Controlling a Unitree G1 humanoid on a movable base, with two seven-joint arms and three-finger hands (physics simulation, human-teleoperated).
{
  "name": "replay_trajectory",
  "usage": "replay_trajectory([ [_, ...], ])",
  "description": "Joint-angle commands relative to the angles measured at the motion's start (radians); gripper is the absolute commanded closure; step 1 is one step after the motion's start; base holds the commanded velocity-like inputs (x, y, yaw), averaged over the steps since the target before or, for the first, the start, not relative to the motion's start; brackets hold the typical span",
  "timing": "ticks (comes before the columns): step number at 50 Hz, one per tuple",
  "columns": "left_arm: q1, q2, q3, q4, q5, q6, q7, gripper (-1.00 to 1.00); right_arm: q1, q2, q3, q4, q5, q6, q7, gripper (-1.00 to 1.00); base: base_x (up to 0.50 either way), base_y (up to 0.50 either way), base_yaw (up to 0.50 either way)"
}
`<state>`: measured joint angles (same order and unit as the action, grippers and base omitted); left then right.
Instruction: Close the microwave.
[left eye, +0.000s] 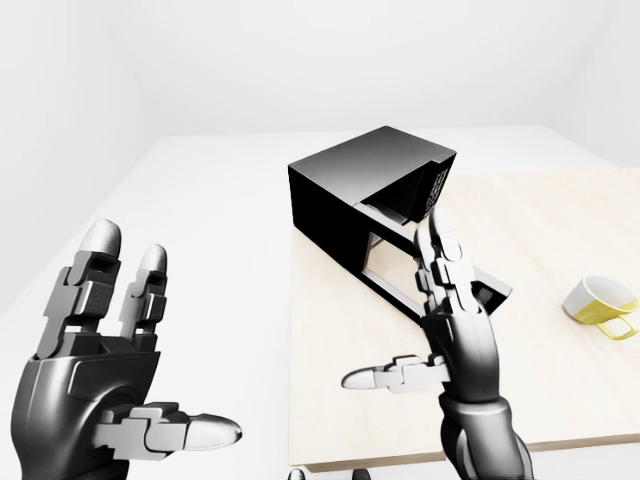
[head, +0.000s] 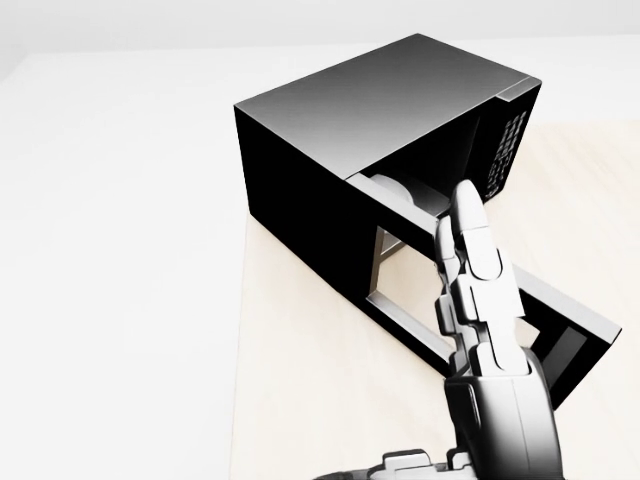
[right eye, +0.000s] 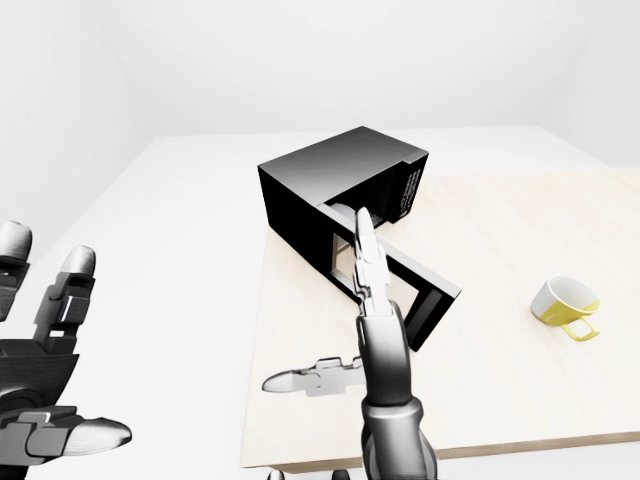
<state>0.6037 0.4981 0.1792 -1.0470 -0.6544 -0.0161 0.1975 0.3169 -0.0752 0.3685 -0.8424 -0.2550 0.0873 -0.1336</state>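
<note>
Pale table (left eye: 330, 400) bears open-doored microwave (head: 370, 110); right robot hand (left eye: 440, 320) open, fingers extended.

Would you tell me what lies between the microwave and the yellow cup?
Only bare tabletop separates the microwave from the cup, as the right-eye view shows.

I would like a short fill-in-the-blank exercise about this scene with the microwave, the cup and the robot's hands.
1. The door of the microwave stands ____.
2. The cup lying on the wooden table is white outside and ____ inside.
3. The hand raised before the microwave door is the robot's ____ hand.
4. The left hand holds ____; its fingers are spread.

Missing words: open; yellow; right; nothing
</note>
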Motion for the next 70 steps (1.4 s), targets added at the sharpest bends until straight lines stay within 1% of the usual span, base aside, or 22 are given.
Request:
replay_trajectory([
  [1,-0.009,-0.014,-0.002,0.000,0.010,0.014,-0.007,-1.00,-0.007,-0.023,-0.008,0.139,0.059,0.000,-0.038,-1.00,0.00,0.00,0.00],
  [4,-0.013,-0.018,-0.002,0.000,0.011,0.021,-0.009,-1.00,-0.013,-0.017,-0.012,0.188,0.061,0.000,-0.036,-1.00,0.00,0.00,0.00],
  [8,-0.024,-0.031,0.000,0.000,0.015,0.038,-0.015,-1.00,-0.024,-0.007,-0.025,0.250,0.063,0.000,-0.031,-1.00,0.00,0.00,0.00],
  [17,-0.027,-0.032,0.000,0.000,0.015,0.044,-0.016,-1.00,-0.078,0.031,-0.091,0.468,0.072,-0.003,-0.007,-1.00,0.00,0.00,0.00],
  [20,-0.032,-0.034,0.003,0.000,0.011,0.051,-0.016,-1.00,-0.089,0.044,-0.107,0.507,0.071,-0.020,0.003,-1.00,0.00,0.00,0.00],
  [25,-0.035,-0.031,0.004,0.000,0.009,0.053,-0.014,-1.00,-0.123,0.062,-0.137,0.604,0.076,-0.059,0.015,-1.00,0.00,0.00,0.00],
  [29,-0.039,-0.038,-0.001,0.000,0.016,0.060,-0.016,-1.00,-0.134,0.072,-0.153,0.644,0.075,-0.077,0.022,-1.00,0.00,0.00,0.00],
  [34,-0.037,-0.039,-0.004,0.000,0.019,0.057,-0.018,-1.00,-0.158,0.081,-0.179,0.716,0.080,-0.112,0.026,-1.00,0.00,0.00,0.00],
  [37,-0.036,-0.038,-0.006,0.000,0.021,0.054,-0.017,-1.00,-0.165,0.085,-0.189,0.737,0.080,-0.122,0.028,-1.00,0.00,0.00,0.00],
  [39,-0.039,-0.041,-0.007,0.000,0.023,0.059,-0.018,-1.00,-0.176,0.088,-0.201,0.757,0.085,-0.130,0.029,-1.00,0.00,0.00,0.00],
  [42,-0.041,-0.046,-0.009,0.000,0.028,0.063,-0.021,-1.00,-0.189,0.093,-0.214,0.802,0.090,-0.154,0.030,-1.00,0.00,0.00,0.00],
  [44,-0.046,-0.053,-0.010,0.000,0.032,0.070,-0.023,-1.00,-0.192,0.096,-0.216,0.810,0.088,-0.159,0.029,-1.00,0.00,0.00,0.00],
  [49,-0.041,-0.054,-0.011,0.000,0.033,0.065,-0.027,-1.00,-0.214,0.100,-0.230,0.850,0.092,-0.175,0.025,-1.00,0.00,0.00,0.00],
  [54,-0.046,-0.061,-0.013,0.000,0.039,0.073,-0.031,-1.00,-0.247,0.102,-0.250,0.886,0.096,-0.175,0.027,-1.00,0.00,0.00,0.00],
  [55,-0.050,-0.068,-0.016,0.000,0.045,0.080,-0.033,-1.00,-0.271,0.101,-0.263,0.896,0.100,-0.175,0.027,-1.00,0.00,0.00,0.00],
  [57,-0.049,-0.073,-0.019,0.000,0.051,0.081,-0.038,-1.00,-0.298,0.101,-0.275,0.899,0.100,-0.158,0.028,-1.00,0.00,0.00,0.00],
  [59,-0.049,-0.074,-0.020,0.000,0.052,0.081,-0.040,-1.00,-0.322,0.101,-0.285,0.916,0.099,-0.154,0.028,-1.00,0.00,0.00,0.00],
  [66,-0.056,-0.090,-0.032,0.000,0.069,0.096,-0.049,-1.00,-0.442,0.083,-0.341,1.033,0.106,-0.162,0.026,-1.00,0.00,0.00,0.00],
  [67,-0.057,-0.091,-0.035,0.000,0.072,0.097,-0.050,-1.00,-0.451,0.081,-0.342,1.028,0.100,-0.147,0.026,-1.00,0.00,0.00,0.00],
  [68,-0.058,-0.095,-0.039,0.000,0.077,0.099,-0.051,-1.00,-0.460,0.079,-0.344,1.033,0.096,-0.143,0.026,-1.00,0.00,0.00,0.00],
  [69,-0.059,-0.097,-0.041,0.000,0.080,0.100,-0.052,-1.00,-0.465,0.079,-0.345,1.038,0.095,-0.144,0.026,-1.00,0.00,0.00,0.00],
  [70,-0.054,-0.096,-0.045,0.000,0.084,0.095,-0.053,-1.00,-0.484,0.076,-0.349,1.067,0.093,-0.152,0.025,-1.00,0.00,0.00,0.00],
])
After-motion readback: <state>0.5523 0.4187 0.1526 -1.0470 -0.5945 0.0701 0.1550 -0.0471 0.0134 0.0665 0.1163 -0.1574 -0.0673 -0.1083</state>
